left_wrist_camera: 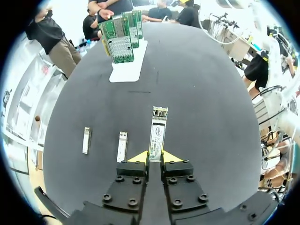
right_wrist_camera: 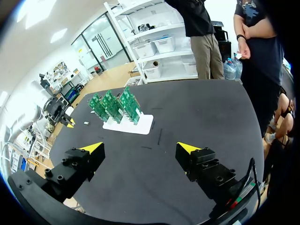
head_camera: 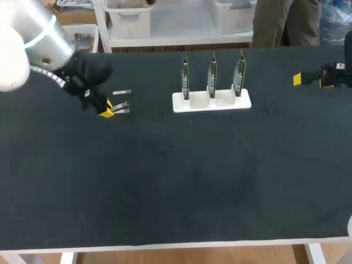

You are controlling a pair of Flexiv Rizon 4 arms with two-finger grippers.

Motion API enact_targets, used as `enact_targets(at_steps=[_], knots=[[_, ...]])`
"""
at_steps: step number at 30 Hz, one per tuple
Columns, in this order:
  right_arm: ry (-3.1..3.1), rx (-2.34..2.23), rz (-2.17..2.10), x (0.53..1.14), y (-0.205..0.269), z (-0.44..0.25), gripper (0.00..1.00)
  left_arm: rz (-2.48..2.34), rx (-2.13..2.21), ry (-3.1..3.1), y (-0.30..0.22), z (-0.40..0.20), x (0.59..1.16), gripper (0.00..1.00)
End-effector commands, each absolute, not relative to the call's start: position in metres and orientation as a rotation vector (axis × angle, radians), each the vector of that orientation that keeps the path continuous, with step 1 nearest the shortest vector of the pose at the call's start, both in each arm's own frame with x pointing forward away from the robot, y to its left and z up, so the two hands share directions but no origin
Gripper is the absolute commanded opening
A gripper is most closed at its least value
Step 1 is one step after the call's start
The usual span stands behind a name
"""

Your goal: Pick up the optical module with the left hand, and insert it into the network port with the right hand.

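At the desk's point(head_camera: 176, 181) left end, the left fingers point(left_wrist_camera: 138, 157) are closed on one end of the module point(left_wrist_camera: 158, 131), with two spares point(left_wrist_camera: 122, 146) just beside it. I'd lift it straight and level, clear of them, leaving the far end free for the open right fingers point(right_wrist_camera: 92, 148), well apart.

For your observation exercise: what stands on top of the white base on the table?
Three green network cards stand upright in a row on the white base. The cards stand in slots in the base, which can be seen from above.
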State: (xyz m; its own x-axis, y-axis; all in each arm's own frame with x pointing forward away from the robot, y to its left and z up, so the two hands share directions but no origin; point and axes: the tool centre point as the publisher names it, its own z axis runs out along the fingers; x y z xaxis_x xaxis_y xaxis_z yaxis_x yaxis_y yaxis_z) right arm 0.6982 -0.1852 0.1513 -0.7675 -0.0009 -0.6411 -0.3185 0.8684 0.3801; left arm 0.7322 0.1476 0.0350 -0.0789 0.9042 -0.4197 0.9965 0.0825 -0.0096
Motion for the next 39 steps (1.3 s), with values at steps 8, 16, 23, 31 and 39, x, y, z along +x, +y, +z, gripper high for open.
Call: enact_targets(at_steps=[8, 16, 23, 31, 39], knots=[[2.377, -0.229, 0.629, 0.698, -0.185, 0.151, 1.00, -0.449, 1.861, 2.026, 0.152, 0.034, 0.724, 0.00], [2.377, -0.229, 0.629, 0.698, -0.185, 0.151, 1.00, -0.417, 1.843, 1.961, 0.146, 0.049, 0.732, 0.00], [2.377, -0.229, 0.629, 0.698, -0.185, 0.151, 1.00, -0.381, 1.798, 1.869, 0.147, 0.087, 0.756, 0.00], [2.377, -0.229, 0.629, 0.698, -0.185, 0.151, 1.00, -0.442, 1.750, 1.732, 0.127, 0.113, 0.765, 0.00], [2.377, -0.229, 0.629, 0.698, -0.185, 0.151, 1.00, -0.596, 1.633, 1.585, 0.121, 0.120, 0.764, 0.00]])
